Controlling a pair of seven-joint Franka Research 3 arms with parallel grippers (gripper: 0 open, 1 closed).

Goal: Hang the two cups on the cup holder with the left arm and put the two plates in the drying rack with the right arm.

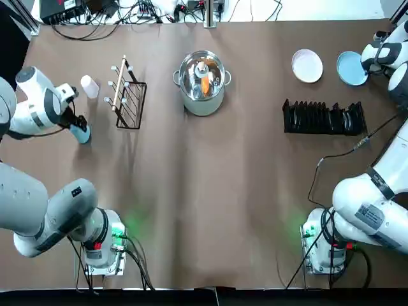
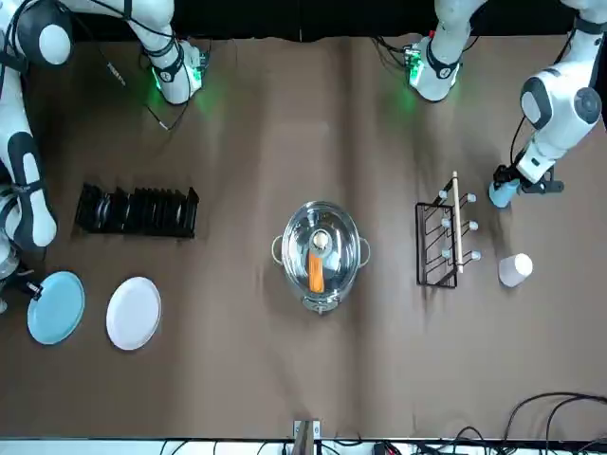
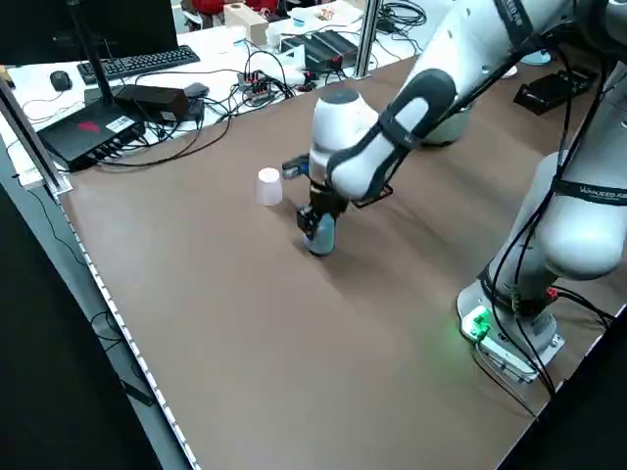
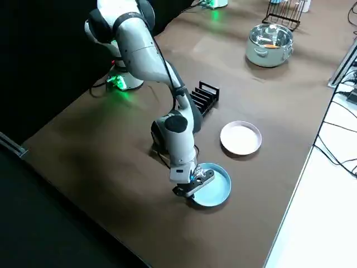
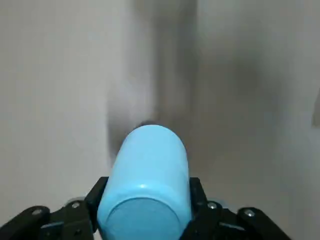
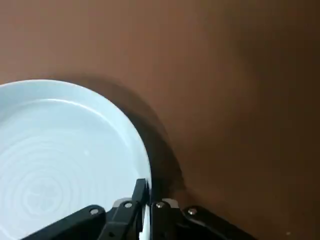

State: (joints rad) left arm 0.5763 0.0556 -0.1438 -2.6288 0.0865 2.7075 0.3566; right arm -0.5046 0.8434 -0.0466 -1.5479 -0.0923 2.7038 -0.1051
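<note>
At the left edge of the top view, the left claw (image 1: pixel 79 127) has its fingers closed around the light blue cup (image 1: pixel 81 133), which the left wrist view shows upside down between them, low over the desk (image 1: pixel 210 191). The white cup (image 1: pixel 90 86) stands near, between that arm and the cup holder (image 1: pixel 127 97). A grip on the smooth round wall could slip or let the cup roll as it rises, and swinging toward the pegs risks knocking the white cup or tipping the light wire stand.

At the upper right of the same view, the right claw (image 6: pixel 147 210) is pinched nearly shut on the rim of the light blue plate (image 1: pixel 352 67), which lies flat on the desk. Such a thin edge hold could let the plate pivot or drop on lifting, or strike the white plate (image 1: pixel 307 65) just beside it. Entering a slot of the drying rack (image 1: pixel 324 118) tilted could jam it.
</note>
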